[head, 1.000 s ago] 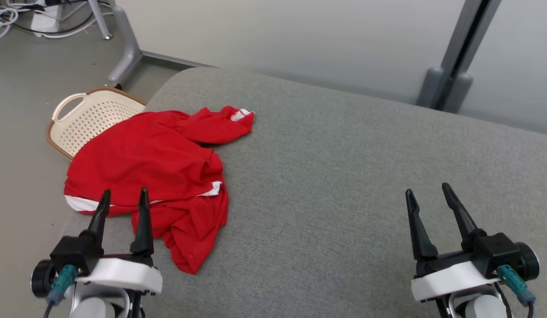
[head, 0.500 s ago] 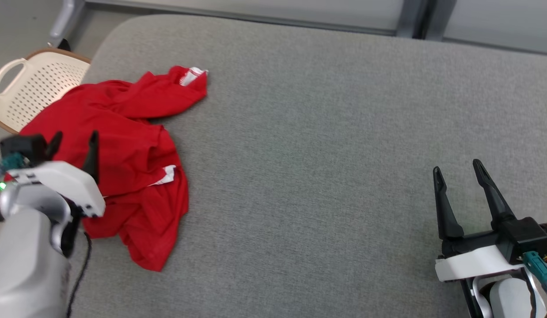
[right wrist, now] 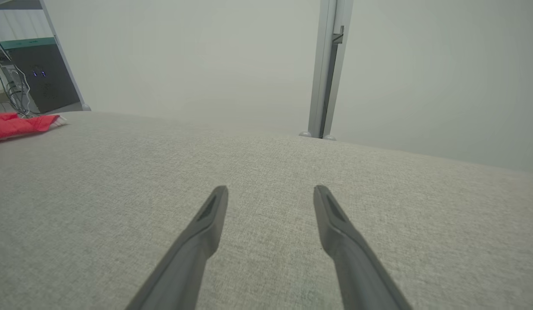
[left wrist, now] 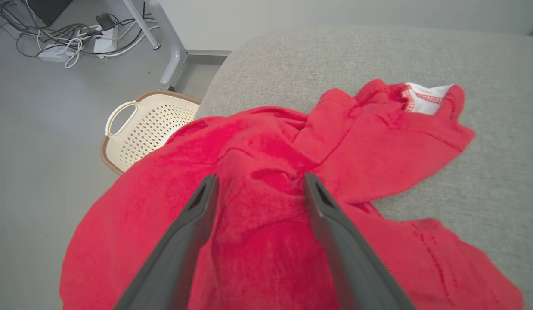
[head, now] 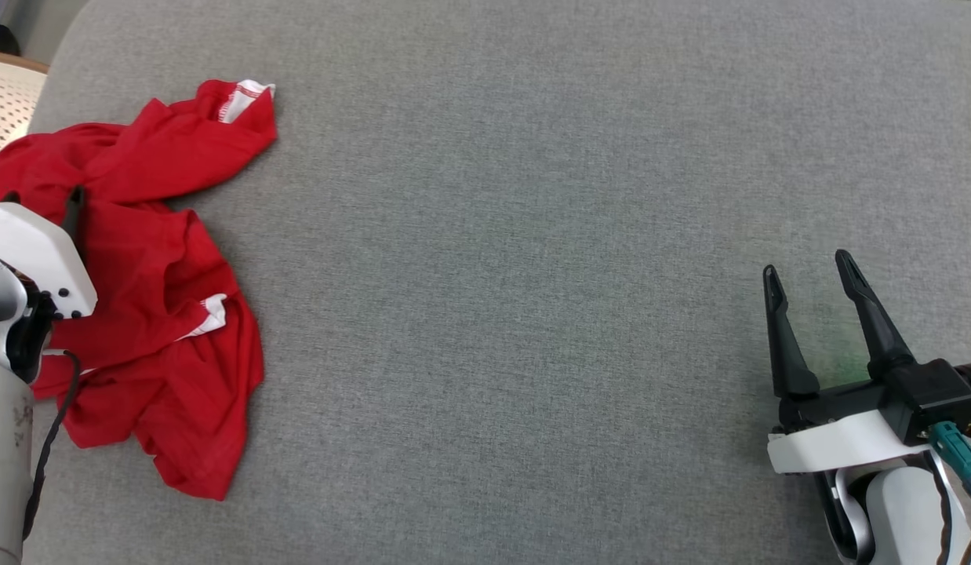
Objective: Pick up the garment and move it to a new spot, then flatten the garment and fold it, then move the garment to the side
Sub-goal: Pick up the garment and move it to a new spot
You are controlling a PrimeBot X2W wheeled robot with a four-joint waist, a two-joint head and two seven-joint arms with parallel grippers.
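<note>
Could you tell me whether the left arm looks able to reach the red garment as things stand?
Probably yes: the left gripper hangs open right above the crumpled red garment, with nothing between its fingers and the cloth. Whether they touch it, I cannot tell.

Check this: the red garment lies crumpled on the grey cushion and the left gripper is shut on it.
Not quite. The left gripper is open, not shut on the garment: the left wrist view shows its fingers spread with no fabric pinched. The garment does lie crumpled on the grey cushion.
</note>
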